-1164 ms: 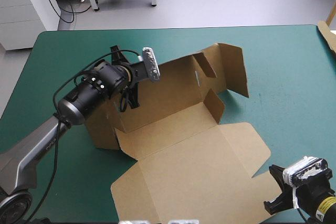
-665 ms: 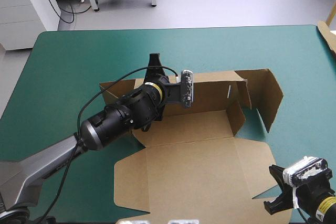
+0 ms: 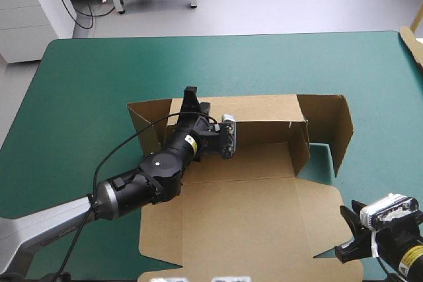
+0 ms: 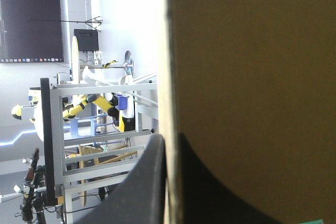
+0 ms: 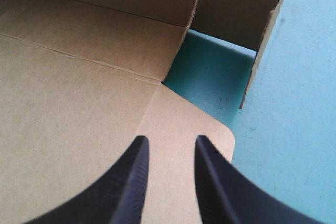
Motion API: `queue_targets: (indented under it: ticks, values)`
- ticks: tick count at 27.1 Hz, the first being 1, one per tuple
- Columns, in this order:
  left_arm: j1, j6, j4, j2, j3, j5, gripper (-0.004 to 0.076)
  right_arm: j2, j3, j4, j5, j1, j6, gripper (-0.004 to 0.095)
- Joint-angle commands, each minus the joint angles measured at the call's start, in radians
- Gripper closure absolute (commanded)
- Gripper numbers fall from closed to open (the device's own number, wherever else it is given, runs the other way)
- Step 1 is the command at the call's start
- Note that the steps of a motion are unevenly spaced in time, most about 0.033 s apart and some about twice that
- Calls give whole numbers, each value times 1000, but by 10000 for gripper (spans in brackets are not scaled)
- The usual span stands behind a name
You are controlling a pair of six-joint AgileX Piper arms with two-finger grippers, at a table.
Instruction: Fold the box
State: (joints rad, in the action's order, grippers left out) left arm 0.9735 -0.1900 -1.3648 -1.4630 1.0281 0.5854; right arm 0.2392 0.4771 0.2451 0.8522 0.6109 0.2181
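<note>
Teal-green cover under everything, with the brown box at mid-table, long axis left to right and parallel with the far edge. Rear wall upright on the far side, lid flat toward the near edge, right end flap standing and turned nearward. Left gripper pinched onto the rear wall's top edge near its left end, board between the black fingers; right gripper low over the lid's near right corner, parted a little, seemingly around nothing.
</note>
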Motion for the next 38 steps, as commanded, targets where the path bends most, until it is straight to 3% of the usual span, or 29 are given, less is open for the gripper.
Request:
queue_targets:
  ticks: [1, 2, 10, 17, 22, 30, 38]
  values:
    - [8, -54, -27, 36, 16, 16, 731, 17, 23, 15, -67, -1, -10, 430]
    - [8, -56, -27, 36, 16, 14, 731, 17, 22, 15, -68, -1, -10, 390]
    - [8, -56, -27, 36, 16, -3, 731, 17, 34, 15, -68, -1, 14, 393]
    - [8, -56, -34, 36, 16, -10, 731, 17, 169, 34, 4, -1, 56, 393]
    - [8, -56, -28, 36, 16, -53, 731, 49, 299, 114, 69, -1, 163, 393]
    - [8, -56, -27, 36, 16, -80, 731, 263, 542, 191, 219, -1, 186, 394]
    - [8, -56, -26, 36, 16, -80, 731, 521, 815, 219, 282, -1, 138, 394]
